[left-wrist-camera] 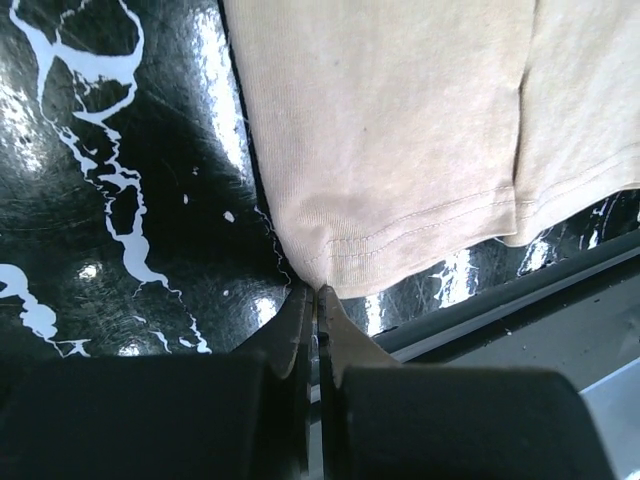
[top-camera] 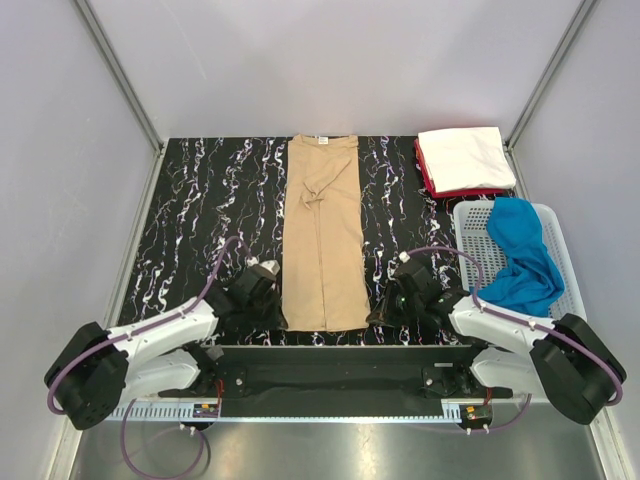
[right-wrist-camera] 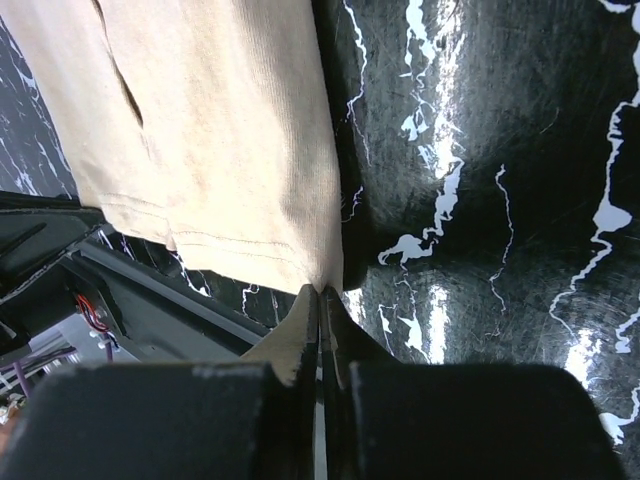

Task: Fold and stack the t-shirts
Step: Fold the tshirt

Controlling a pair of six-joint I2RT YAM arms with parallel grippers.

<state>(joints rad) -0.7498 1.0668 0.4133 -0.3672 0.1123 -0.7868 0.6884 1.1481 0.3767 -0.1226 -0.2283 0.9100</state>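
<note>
The tan t-shirt lies flat as a long narrow strip down the middle of the black marbled table, collar at the far end. My left gripper is shut on its near left hem corner, and the jaws meet at the cloth edge. My right gripper is shut on the near right hem corner, jaws closed at the tip. A folded white t-shirt lies on a folded red one at the far right. The bright blue t-shirt lies crumpled in the basket.
The white plastic mesh basket stands at the right edge of the table. The table's near edge and a black rail run just in front of the hem. Grey walls close in the left, far and right sides.
</note>
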